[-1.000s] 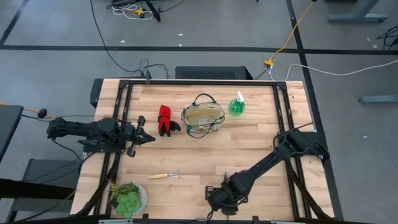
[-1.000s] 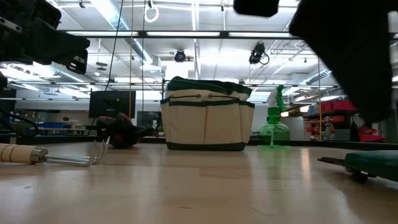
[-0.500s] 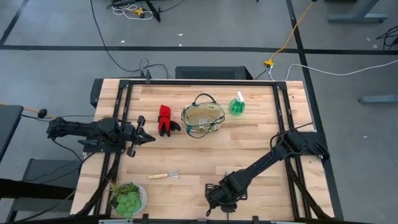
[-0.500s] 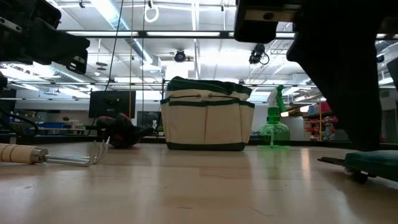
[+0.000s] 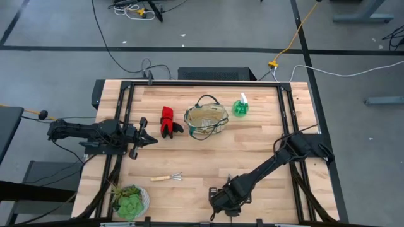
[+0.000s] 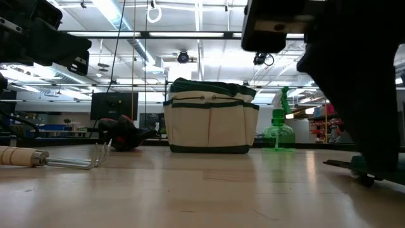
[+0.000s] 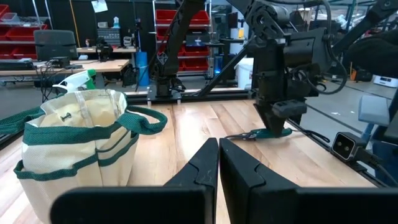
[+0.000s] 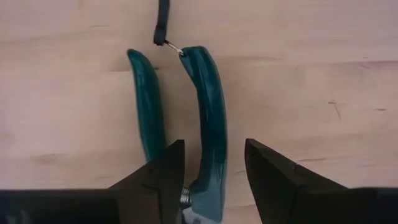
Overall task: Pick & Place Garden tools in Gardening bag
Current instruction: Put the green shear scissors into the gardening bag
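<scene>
The green-handled pruning shears (image 8: 208, 124) lie flat on the table near its front edge, and also show in the low view (image 6: 373, 166). My right gripper (image 5: 226, 200) is open and low over them. One finger (image 8: 273, 177) stands beside a handle and the other (image 8: 158, 180) stands over the second handle. The tan gardening bag (image 5: 206, 120) stands upright mid-table. The red-and-black gloves (image 5: 168, 122) lie to its left and the green spray bottle (image 5: 240, 107) stands to its right. The wooden-handled rake (image 5: 167, 178) lies at the front left. My left gripper (image 5: 148, 140) is shut and empty at the table's left. My right gripper comes from above, pointing down, with its open fingers on either side of one shear handle (image 8: 210, 149) and lying across it. I cannot tell whether the fingers touch the shears. The shears lie flat on the table.
A green succulent in a pale pot (image 5: 129, 202) stands at the front left corner. A dark frame (image 5: 202, 83) runs round the table top. Bare wood lies between the bag and the shears.
My right gripper has gone down toward the shears at the table's near edge. The shears, the bag and the other tools have stayed where they were.
</scene>
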Available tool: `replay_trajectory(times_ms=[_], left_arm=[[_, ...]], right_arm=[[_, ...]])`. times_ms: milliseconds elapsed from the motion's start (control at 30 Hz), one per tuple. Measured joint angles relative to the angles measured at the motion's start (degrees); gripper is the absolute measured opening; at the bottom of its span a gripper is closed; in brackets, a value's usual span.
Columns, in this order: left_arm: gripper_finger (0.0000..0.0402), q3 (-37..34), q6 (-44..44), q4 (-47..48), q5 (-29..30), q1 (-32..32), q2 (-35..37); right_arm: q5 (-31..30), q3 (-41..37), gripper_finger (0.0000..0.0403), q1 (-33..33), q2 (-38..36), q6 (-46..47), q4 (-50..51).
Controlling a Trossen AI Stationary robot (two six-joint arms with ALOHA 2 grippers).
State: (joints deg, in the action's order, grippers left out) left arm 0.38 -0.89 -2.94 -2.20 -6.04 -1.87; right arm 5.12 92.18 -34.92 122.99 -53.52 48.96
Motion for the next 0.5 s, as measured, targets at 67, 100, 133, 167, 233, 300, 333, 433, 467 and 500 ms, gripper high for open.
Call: replay_trajectory(times_ms=[67, 100, 133, 167, 233, 300, 333, 433, 467, 500], left_arm=[[0.0021, 0.01, 0.0, 0.01, 0.0, 0.02, 0.01], [0.0021, 0.01, 0.0, 0.02, 0.0, 0.01, 0.01], [0.0021, 0.02, 0.0, 0.0, 0.0, 0.02, 0.0], [0.0021, 0.02, 0.0, 0.02, 0.0, 0.02, 0.02], [0.0021, 0.02, 0.0, 0.01, 0.0, 0.0, 0.01], [0.0021, 0.02, 0.0, 0.02, 0.0, 0.0, 0.02], [0.0021, 0.02, 0.0, 0.02, 0.0, 0.01, 0.02], [0.0021, 0.02, 0.0, 0.01, 0.0, 0.0, 0.01], [0.0021, 0.02, 0.0, 0.0, 0.0, 0.01, 0.02], [0.0021, 0.01, 0.0, 0.02, 0.0, 0.01, 0.0]], right_arm=[[-0.67, 0.0, 0.0168, -0.04, 0.36, -0.11, -0.4], [-1.09, -0.02, 0.0168, -0.04, 0.36, -0.21, -0.44], [-1.23, -0.02, 0.0168, -0.04, 0.36, -0.33, -0.72], [-1.22, -0.02, 0.0168, -0.04, 0.36, -0.38, -0.91], [-1.22, -0.02, 0.0168, -0.06, 0.36, -0.39, -0.73], [-1.22, -0.02, 0.0167, -0.04, 0.36, -0.56, -0.79], [-1.23, -0.02, 0.0165, -0.04, 0.36, -0.71, -0.75], [-1.22, -0.02, 0.0152, -0.04, 0.36, -0.98, -0.75], [-1.22, -0.02, 0.0146, -0.04, 0.36, -0.98, -0.73], [-1.22, -0.02, 0.014, -0.04, 0.36, -0.98, -0.73]])
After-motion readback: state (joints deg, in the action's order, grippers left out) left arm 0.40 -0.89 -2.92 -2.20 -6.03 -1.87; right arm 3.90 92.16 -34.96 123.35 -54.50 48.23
